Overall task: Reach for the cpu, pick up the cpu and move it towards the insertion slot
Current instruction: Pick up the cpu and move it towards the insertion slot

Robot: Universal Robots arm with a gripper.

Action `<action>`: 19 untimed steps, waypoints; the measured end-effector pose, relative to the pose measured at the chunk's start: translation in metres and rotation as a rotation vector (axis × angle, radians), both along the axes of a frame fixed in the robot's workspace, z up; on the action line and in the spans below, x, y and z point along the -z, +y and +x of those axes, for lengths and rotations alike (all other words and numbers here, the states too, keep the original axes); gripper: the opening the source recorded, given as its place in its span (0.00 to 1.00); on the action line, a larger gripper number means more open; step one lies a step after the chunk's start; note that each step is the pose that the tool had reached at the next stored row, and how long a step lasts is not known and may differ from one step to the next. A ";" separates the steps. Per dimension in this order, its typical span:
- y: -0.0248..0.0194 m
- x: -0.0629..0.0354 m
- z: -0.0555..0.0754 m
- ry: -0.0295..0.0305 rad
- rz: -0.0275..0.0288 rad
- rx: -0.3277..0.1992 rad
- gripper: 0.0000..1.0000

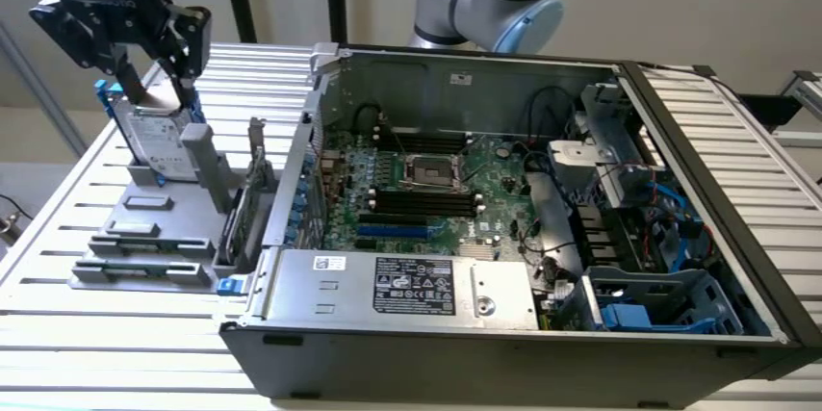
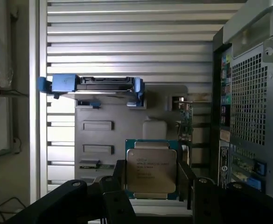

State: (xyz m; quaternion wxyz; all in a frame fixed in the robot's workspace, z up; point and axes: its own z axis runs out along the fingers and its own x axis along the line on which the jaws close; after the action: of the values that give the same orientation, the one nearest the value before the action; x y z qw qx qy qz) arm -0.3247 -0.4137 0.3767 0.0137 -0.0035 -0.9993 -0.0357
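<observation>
The cpu (image 2: 151,170) is a flat square chip with a silver top face, and it sits between the two dark fingers of my gripper (image 2: 152,183), which is shut on it. In the exterior view my gripper (image 1: 152,79) hangs at the far left, above the grey holder, with the pale edge of the cpu (image 1: 149,99) showing between the fingers. The insertion slot (image 1: 430,172), a square socket with a shiny frame and dark centre, lies on the motherboard inside the open computer case, well off to the exterior view's right of the gripper.
An upright silver hard drive (image 1: 160,146) with blue rails stands on the grey holder (image 1: 144,238) just below the gripper. The case wall (image 1: 308,141) rises between the holder and the motherboard. Long black memory slots (image 1: 418,204) lie beside the socket. A slatted metal table (image 1: 77,324) carries everything.
</observation>
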 end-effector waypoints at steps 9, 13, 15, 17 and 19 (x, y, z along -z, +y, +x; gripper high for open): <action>0.0000 -0.0152 0.041 0.0019 0.0108 0.000 0.54; 0.0000 -0.0186 0.059 0.0021 0.0153 0.000 0.54; 0.0000 -0.0191 0.068 0.0020 0.0181 0.000 0.54; 0.0000 -0.0194 0.077 0.0021 0.0206 0.000 0.54; 0.0000 -0.0194 0.086 0.0020 0.0232 0.000 0.54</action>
State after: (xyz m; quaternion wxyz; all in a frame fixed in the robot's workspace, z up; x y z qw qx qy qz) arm -0.2383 -0.4137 0.3961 0.0147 -0.0034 -0.9988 -0.0473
